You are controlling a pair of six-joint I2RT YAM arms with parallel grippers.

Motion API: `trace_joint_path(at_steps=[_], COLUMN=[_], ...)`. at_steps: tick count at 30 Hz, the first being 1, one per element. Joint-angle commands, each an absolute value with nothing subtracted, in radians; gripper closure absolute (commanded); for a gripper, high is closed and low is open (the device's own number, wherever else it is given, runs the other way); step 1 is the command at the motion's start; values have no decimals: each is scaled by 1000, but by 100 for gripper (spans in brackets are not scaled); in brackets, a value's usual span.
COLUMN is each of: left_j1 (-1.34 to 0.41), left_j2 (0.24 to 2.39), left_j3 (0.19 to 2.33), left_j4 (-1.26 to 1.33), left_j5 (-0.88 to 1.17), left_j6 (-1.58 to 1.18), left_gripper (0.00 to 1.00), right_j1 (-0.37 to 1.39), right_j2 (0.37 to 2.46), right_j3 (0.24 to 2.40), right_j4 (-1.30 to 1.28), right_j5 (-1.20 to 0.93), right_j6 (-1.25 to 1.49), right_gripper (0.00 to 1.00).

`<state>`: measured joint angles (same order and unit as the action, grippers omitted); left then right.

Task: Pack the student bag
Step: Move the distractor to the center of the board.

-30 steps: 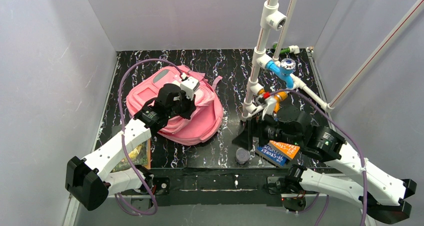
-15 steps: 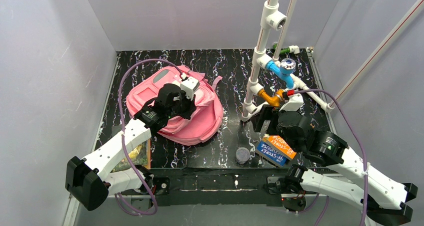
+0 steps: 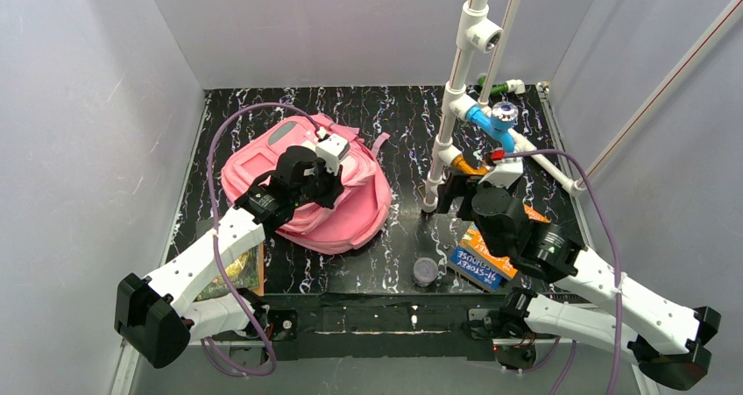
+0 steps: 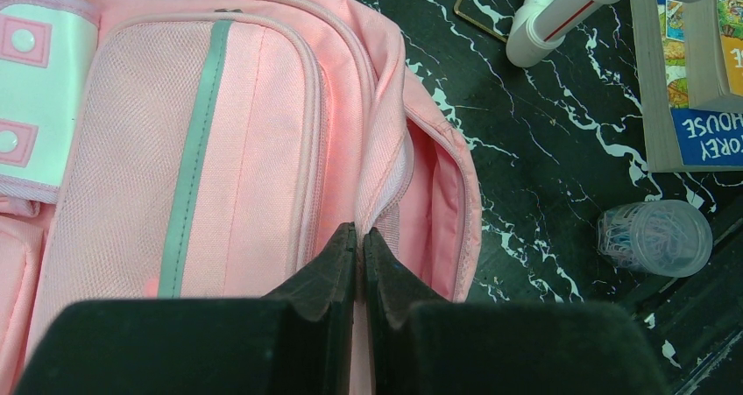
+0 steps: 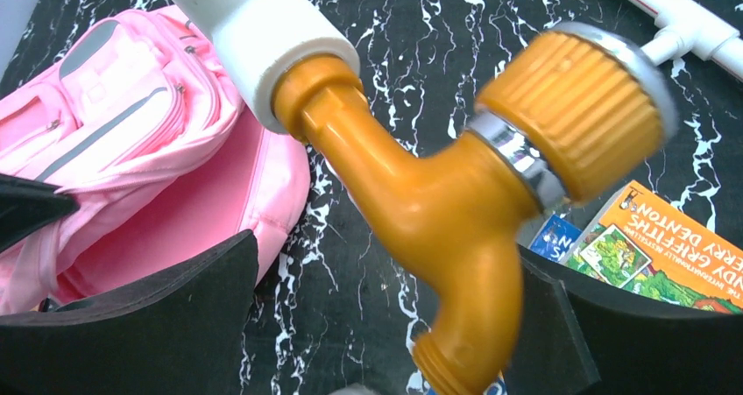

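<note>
Marbled bench [image 3: 394, 115] carried the student bag [image 3: 350, 211] at left, your left end effector [image 4: 360, 237] clamped on its opening edge, while your right end effector [image 5: 385, 246], jaws apart, hung so near the orange tap [image 5: 438, 202] that one swing could have struck it.

An orange plastic tap [image 5: 456, 202] on white pipework [image 5: 237, 27] is blocking the right gripper's [image 5: 377, 325] way toward the pink fabric backpack [image 5: 131, 123].
</note>
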<state>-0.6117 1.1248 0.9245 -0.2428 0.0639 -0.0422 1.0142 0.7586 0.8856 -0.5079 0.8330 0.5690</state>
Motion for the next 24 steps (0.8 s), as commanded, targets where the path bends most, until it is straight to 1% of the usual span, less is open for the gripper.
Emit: trace_joint_path(at_steps=[1,10,16,19,24], left_j1=[-603,-603,-603,-603,-604], left_j2=[1106,1102,1098,1096,1094], left_j3=[926,926,925,927,925], left_j4=[-233,-235,-235,-235,-235], left_j5=[58,64,63,63,64], left_j6=[-39,-41,-38,-38,-38], left_gripper=[100,100,100,100,100], right_j1=[995,904,772,724,692], right_j2=[812,897,946,967,998], right_j3=[890,883,856,844,841], right_j4=[-392,-279,-222,-199,-163], right_j5=[893,833,686,645,601], right_j6=[546,529,551,564,561], right_gripper=[0,0,0,0,0])
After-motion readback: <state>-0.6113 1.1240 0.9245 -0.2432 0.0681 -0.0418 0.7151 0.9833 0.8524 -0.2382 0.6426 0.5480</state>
